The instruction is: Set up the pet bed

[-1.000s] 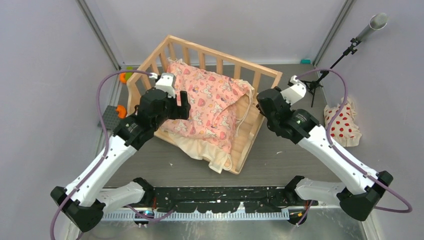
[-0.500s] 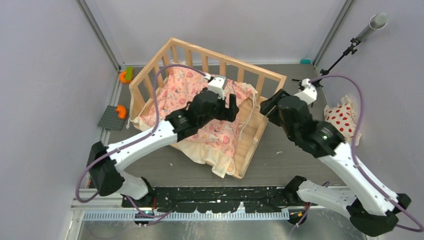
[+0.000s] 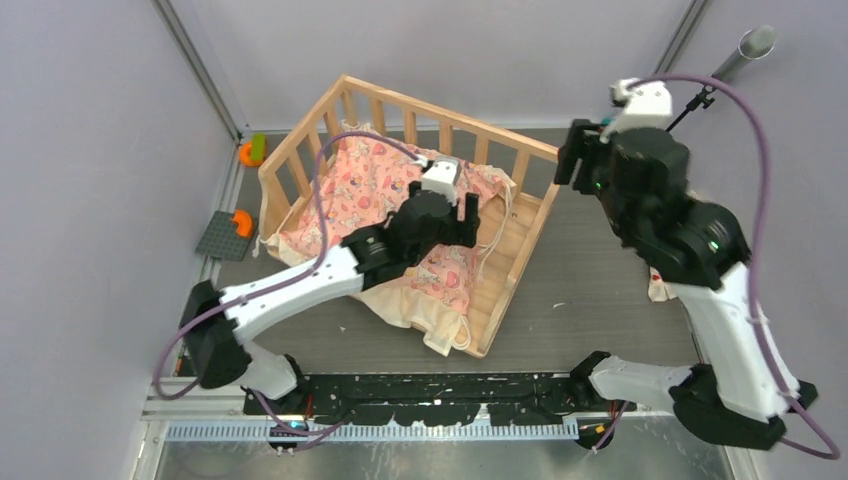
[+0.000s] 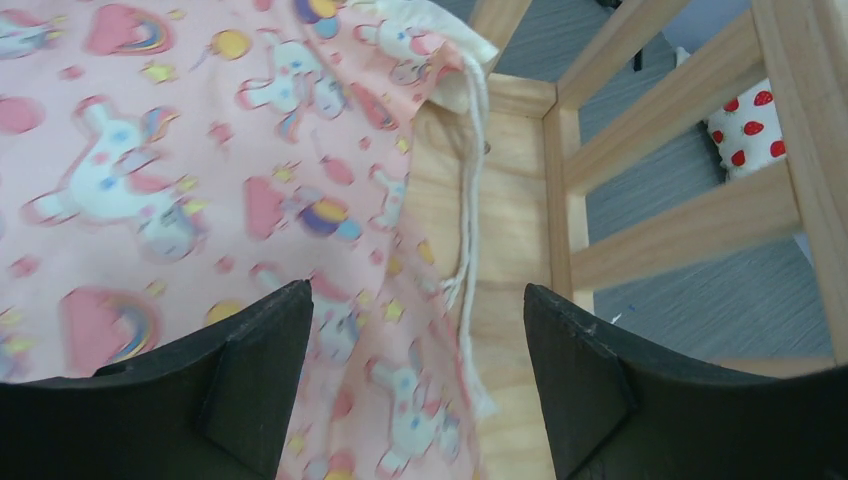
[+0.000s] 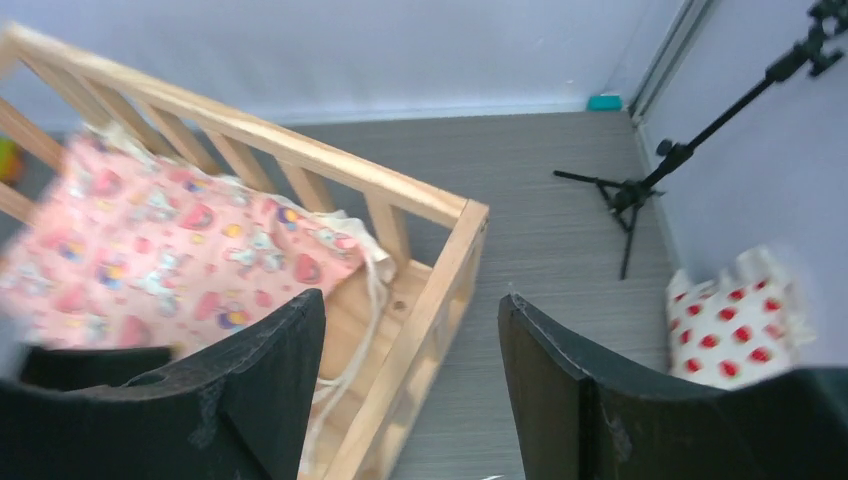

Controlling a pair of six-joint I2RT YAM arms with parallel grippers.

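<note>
A: Status: pet bed [image 3: 440, 115] sits skewed on the grey worktop [image 3: 590, 290], centre-left, far rail towards the back wall. The pink unicorn-print cushion [image 3: 370, 190] is inside but not squared. Its near end spills over the bed's near edge, and a strip of plank base shows bare along the right rail.

B: Arms?

A: The left gripper [image 4: 415, 300] hovers over the cushion's right edge, jaws spread, nothing between them. A cream tie cord [image 4: 470, 200] lies just beside that edge, on the bare planks. The right gripper [image 5: 410, 300] is up high past the bed's right corner, jaws also spread and empty.

B: Pillow?

A: The red-dotted white pillow [image 5: 725, 325] is on the worktop by the right wall, well apart from the bed, near a black tripod stand [image 5: 625, 195].

B: Risks?

A: Three, probably.
1. The left jaws pinch the cord instead of the cloth, so the cord pulls and the cushion stays bunched.
2. The left fingers come down too near the right rail and knock the slats. The frame looks light, so it would likely slide or twist.
3. The right arm, reaching for the pillow, catches the stand.
</note>
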